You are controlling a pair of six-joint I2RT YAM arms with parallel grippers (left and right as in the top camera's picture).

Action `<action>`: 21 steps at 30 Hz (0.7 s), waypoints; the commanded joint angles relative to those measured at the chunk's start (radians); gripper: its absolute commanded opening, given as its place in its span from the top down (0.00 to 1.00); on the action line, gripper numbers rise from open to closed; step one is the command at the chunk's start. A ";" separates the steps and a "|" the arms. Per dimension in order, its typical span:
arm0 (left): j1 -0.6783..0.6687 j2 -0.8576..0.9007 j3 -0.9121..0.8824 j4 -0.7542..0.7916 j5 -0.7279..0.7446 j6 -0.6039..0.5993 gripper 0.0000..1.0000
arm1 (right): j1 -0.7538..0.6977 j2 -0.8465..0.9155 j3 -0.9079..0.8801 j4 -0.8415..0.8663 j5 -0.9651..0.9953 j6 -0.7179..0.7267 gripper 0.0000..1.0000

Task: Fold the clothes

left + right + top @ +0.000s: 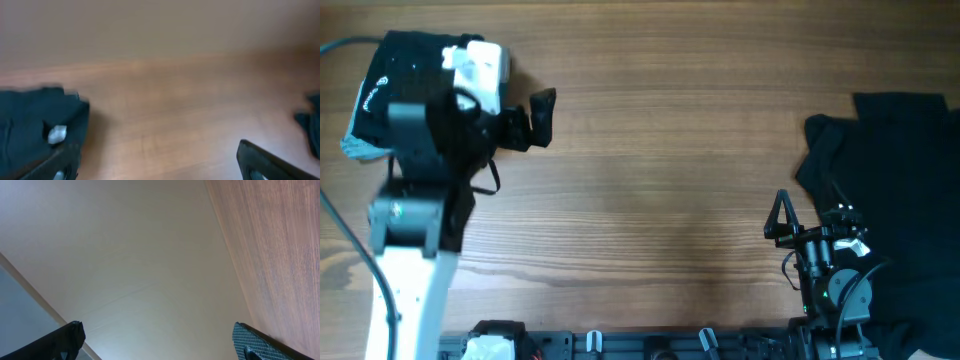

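Jaws are being held spread, empty, on the left gripper (533,118) and right gripper (778,218). The black clothes (895,170) beside the right jaws should be taken by one single-layer edge.

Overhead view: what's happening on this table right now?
Nothing is being held. The left pincer hovers open beside a folded black garment at the far left corner of the table. The right pincer is open too, next to an unfolded heap of black clothes on the right.
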 commanded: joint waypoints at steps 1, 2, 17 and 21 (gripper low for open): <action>0.049 -0.192 -0.252 0.111 -0.016 -0.130 0.00 | -0.005 -0.001 -0.001 0.000 -0.005 0.022 0.00; 0.064 -0.255 -0.322 0.146 -0.010 -0.134 0.00 | -0.005 -0.001 -0.001 0.000 -0.005 0.022 0.00; 0.127 -1.073 -0.884 0.290 -0.005 -0.122 0.00 | -0.005 -0.001 -0.001 0.000 -0.005 0.022 0.00; 0.127 -1.078 -1.001 0.380 0.011 -0.133 0.00 | -0.005 -0.001 -0.001 0.000 -0.005 0.023 0.00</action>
